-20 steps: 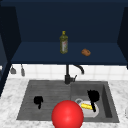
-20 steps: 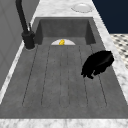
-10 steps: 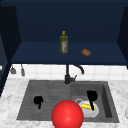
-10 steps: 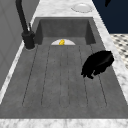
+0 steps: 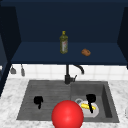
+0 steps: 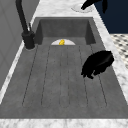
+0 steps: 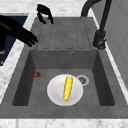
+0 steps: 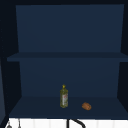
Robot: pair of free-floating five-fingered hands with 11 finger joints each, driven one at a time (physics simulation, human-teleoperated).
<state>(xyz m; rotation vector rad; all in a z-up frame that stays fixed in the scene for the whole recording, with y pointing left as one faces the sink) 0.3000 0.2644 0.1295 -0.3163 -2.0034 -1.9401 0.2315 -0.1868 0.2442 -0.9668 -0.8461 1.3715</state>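
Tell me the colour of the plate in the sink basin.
The plate is white, with a yellow corn cob lying on it; the right side view shows it best.

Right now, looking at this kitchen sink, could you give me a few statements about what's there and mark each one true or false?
1. A corn cob lies on a white plate in the sink basin. True.
2. The bottle stands on the draining board. False: it stands on the cabinet shelf above the sink.
3. The left hand hangs over the draining board with its fingers curled. True.
4. The right hand grips the faucet. False: it hangs above the basin, fingers straight, apart from the faucet.
5. The plate holds two corn cobs. False: just one.
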